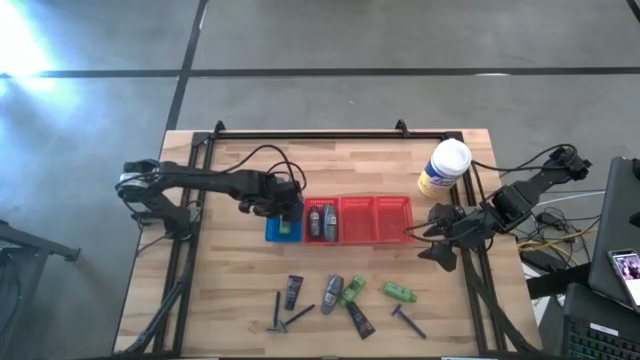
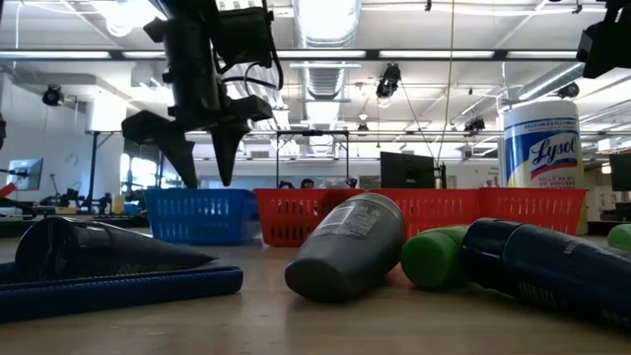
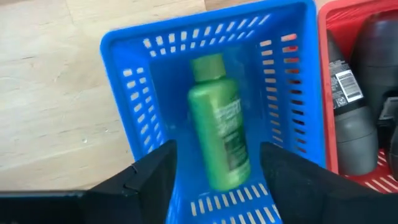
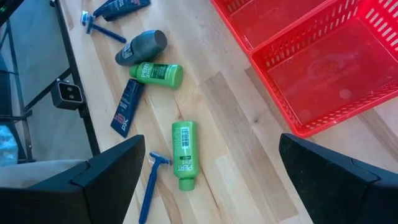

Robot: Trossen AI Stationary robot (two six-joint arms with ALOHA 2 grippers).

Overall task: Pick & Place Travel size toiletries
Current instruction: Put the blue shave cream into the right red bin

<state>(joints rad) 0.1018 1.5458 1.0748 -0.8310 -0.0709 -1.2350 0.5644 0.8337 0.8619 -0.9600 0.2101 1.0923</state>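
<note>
- Behind the bench I see a wide workshop hall with ceiling lights; the light wooden bench (image 1: 240, 300) itself carries a black frame around its edges.
- My left arm reaches in from the left edge of the bench, and its gripper (image 1: 284, 208) hangs over the blue plastic basket (image 1: 283, 229), fingers spread apart with nothing between them; the low view shows the two tips (image 2: 225, 148) above the basket rim.
- My right arm waits near the right edge, its gripper (image 1: 438, 238) just off the end of the red baskets, fingers wide apart and empty.
- A large white-and-yellow round canister (image 1: 445, 168) stands upright towards the far right corner.
- Three red plastic baskets (image 1: 375, 220) sit in a row at mid-bench, touching the blue one; the red one next to the blue holds grey and dark items (image 1: 321, 222), the other two look bare.
- Inside the blue basket lies one bright green little bottle (image 3: 219, 137).
- Along the near edge the remaining toiletries are scattered: a grey oval stick (image 1: 332, 293), a green bottle (image 1: 352, 292) touching it, another green bottle (image 1: 399, 292) apart to the right.
- Two dark blue tubes lie there too, one (image 1: 293, 291) left of the stick and one (image 1: 359, 318) nearer the edge.
- Thin dark razors finish the row: two (image 1: 285, 318) at the left end, one blue-handled (image 1: 408, 321) at the right.
</note>
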